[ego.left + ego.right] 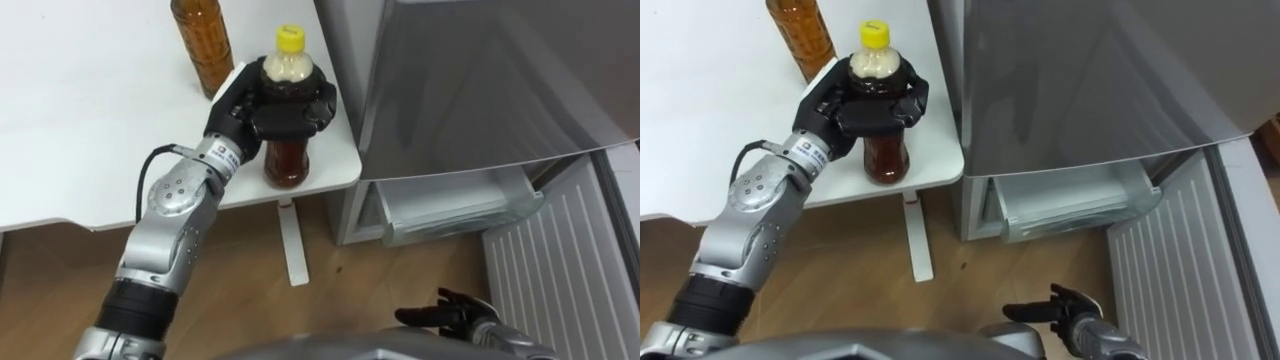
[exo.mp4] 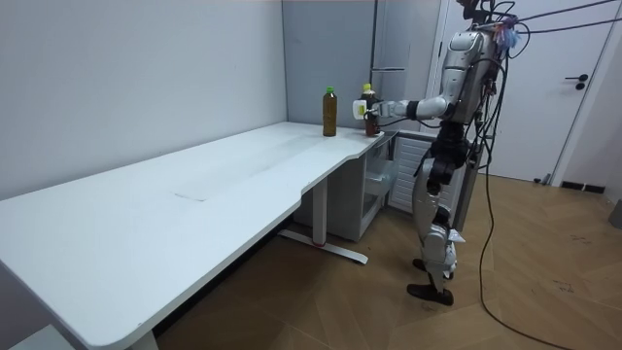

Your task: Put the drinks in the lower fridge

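Note:
A yellow-capped bottle of brown drink [image 1: 288,155] stands at the near right corner of the white table [image 1: 90,120], and my left hand [image 1: 270,105] is curled round its upper part. A second, amber bottle [image 1: 201,42] stands just behind it on the table, untouched. The same pair shows in the room view as the held bottle [image 2: 370,121] and the amber bottle [image 2: 329,112]. My right hand [image 1: 448,313] hangs low over the floor with relaxed fingers, holding nothing. The lower fridge compartment [image 1: 455,212] is open, its door [image 1: 570,270] swung out to the right.
The grey upper fridge door [image 1: 480,80] is closed, right beside the table's corner. The table's white leg and foot [image 1: 292,245] stand on the wooden floor between the table and the fridge. I stand in front of the fridge at the table's end.

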